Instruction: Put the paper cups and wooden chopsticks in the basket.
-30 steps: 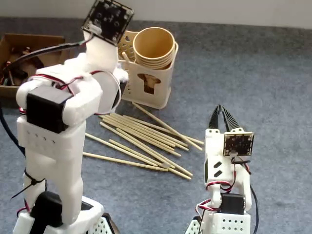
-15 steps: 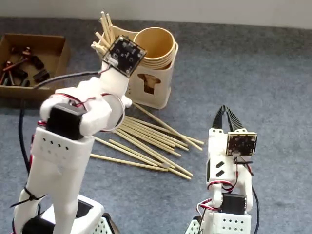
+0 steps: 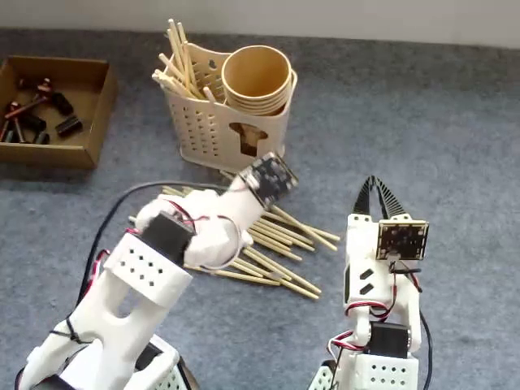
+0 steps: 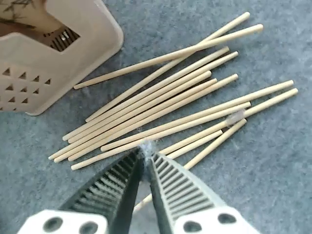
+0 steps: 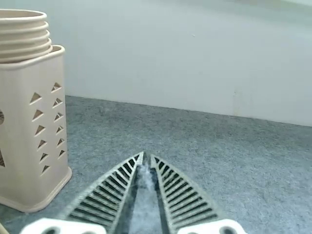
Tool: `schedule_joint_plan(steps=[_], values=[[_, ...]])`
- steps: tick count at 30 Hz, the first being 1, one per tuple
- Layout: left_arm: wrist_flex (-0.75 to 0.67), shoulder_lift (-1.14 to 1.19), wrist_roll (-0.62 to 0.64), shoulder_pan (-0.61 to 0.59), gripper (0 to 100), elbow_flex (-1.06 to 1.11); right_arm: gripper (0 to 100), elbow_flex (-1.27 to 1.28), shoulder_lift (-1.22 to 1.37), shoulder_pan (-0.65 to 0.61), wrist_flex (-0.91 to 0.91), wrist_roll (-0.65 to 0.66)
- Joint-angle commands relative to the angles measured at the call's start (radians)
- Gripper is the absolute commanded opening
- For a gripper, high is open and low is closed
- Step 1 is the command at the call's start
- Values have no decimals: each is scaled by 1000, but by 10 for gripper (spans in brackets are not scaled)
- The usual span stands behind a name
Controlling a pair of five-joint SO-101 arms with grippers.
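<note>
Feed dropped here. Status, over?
Left gripper shut, empty, above loose chopsticks. Right gripper shut, empty. Paper cups and several chopsticks in basket. Nothing in the way.

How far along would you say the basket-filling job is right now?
Partly done: stacked paper cups and several chopsticks stand in the basket. In hand: nothing; the left gripper is shut and empty above the loose chopsticks on the table. Left: that whole pile needs collecting.

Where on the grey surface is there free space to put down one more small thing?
The widest bare patch lies right of the basket, beyond the right gripper. A narrow strip is free between the cardboard box and the basket. In front of the basket it is crowded: loose chopsticks lie there under the left gripper.
</note>
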Motion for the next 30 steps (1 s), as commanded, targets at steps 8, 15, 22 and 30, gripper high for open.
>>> schedule_joint_plan(steps=[8, 15, 22, 30], values=[[-48, 188, -61, 71, 145, 67, 7, 110, -4, 28, -39, 3], [-147, 364, -60, 41, 148, 67, 7, 110, -4, 54, -41, 2], [-230, 519, -61, 19, 148, 65, 7, 108, -4, 56, -41, 2], [-235, 564, -121, 24, 146, 58, 7, 108, -4, 56, -41, 2]])
